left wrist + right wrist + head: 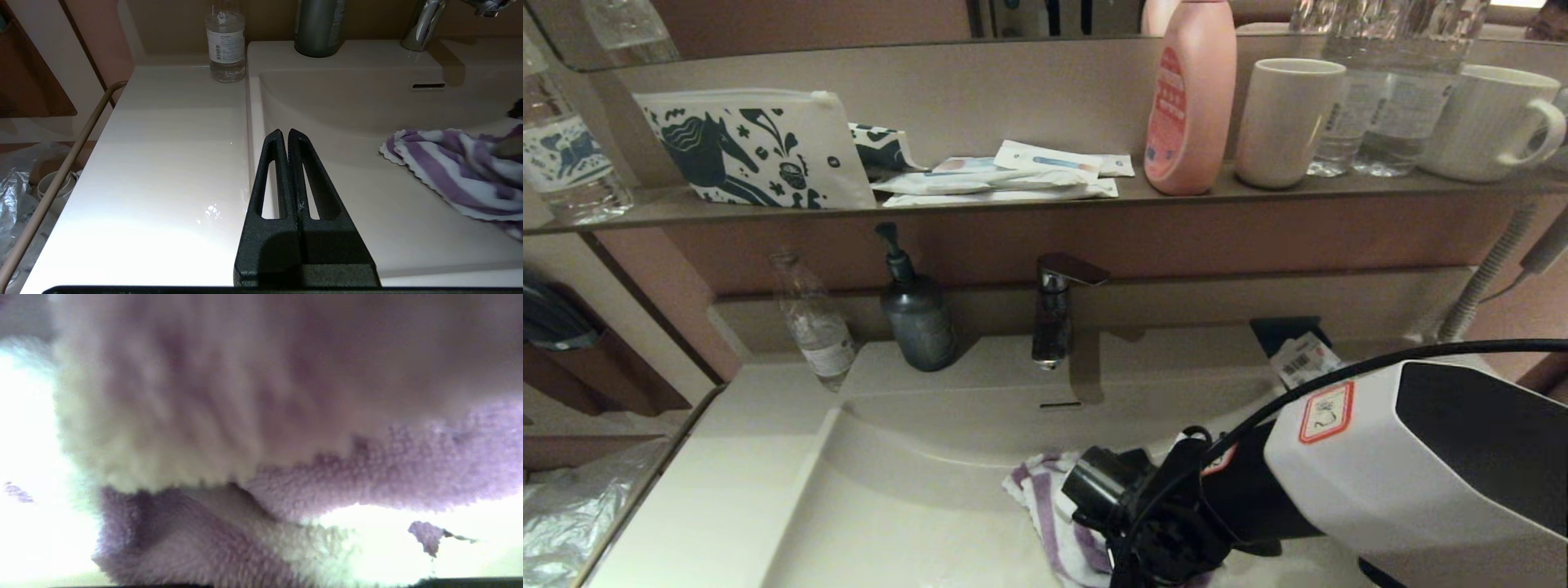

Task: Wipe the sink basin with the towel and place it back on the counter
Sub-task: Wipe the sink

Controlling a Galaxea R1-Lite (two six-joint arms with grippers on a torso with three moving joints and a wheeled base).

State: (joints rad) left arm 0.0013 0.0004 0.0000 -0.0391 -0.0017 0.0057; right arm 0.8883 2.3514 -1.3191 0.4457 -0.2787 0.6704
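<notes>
Left gripper first: it is parked low over the rim between the flat surface and the sink basin, its two black fingers pressed together with nothing between them. Off to that side, a clear water bottle stands at the back corner of the surface, and a dark pump bottle sits just beside it on the ledge behind the basin. Up on the brown shelf, a white pouch with a dark horse print leans against the wall, flat sachets lie next to it, then comes a pink bottle, a white cup, clear bottles and a white mug. Centre now: the chrome faucet rises behind the basin, with the slot overflow right below it in the curved back wall. Down in the basin lies the towel, purple and white stripes bunched up, scalloped edge spread on the basin floor. Over to the right gripper: it reaches in from the right on its white and black arm, pressed down onto the towel. The right wrist view is filled with terry cloth, so the towel sits right at the fingers, but I cannot tell whether they are apart or clamped on it.
</notes>
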